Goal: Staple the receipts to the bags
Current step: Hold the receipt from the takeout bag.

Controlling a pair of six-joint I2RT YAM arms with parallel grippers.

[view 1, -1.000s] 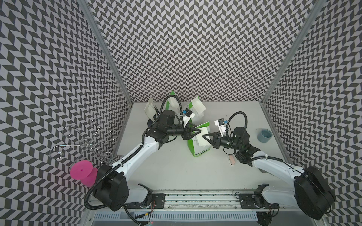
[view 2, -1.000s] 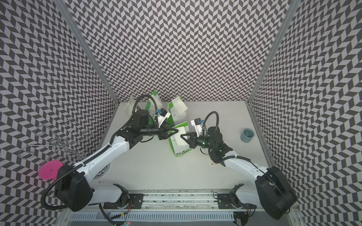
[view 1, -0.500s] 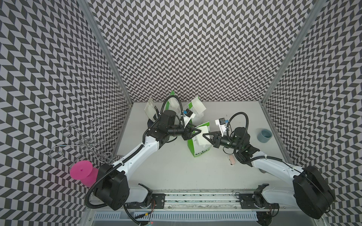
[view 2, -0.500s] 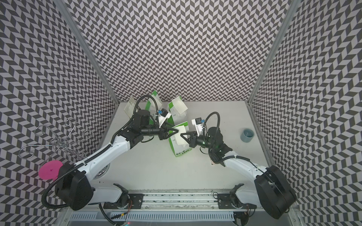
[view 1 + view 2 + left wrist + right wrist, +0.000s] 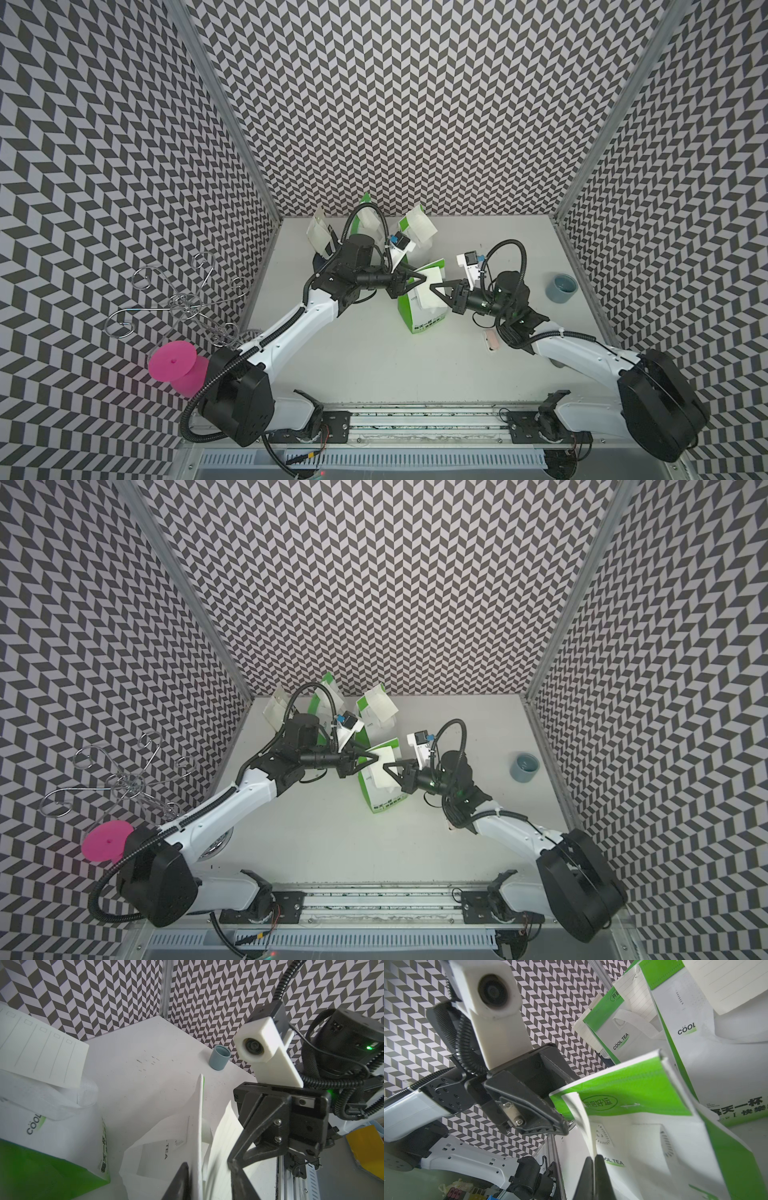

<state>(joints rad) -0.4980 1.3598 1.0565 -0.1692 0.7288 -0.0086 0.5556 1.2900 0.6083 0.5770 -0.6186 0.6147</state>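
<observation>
A green-and-white bag (image 5: 420,309) (image 5: 381,798) stands mid-table with a cream receipt (image 5: 428,286) (image 5: 380,766) against its upper rim. My right gripper (image 5: 434,287) (image 5: 593,1167) is shut on the receipt's edge at the bag's near wall. My left gripper (image 5: 424,277) (image 5: 207,1180) comes from the opposite side. Its jaws straddle the bag's wall (image 5: 197,1136) and the receipt (image 5: 220,1142), still apart with a slit of space left. Three more bags (image 5: 417,232) stand at the back, with receipts (image 5: 41,1051) on them.
A small pinkish stapler (image 5: 492,340) lies on the table beside my right arm. A grey-blue cup (image 5: 561,287) (image 5: 219,1060) stands near the right wall. A pink spool (image 5: 174,365) and wire hooks (image 5: 183,299) sit outside the left wall.
My left gripper's jaws have narrowed around the bag's rim and the receipt. Both arms have hardly moved, and my right gripper stays shut.
</observation>
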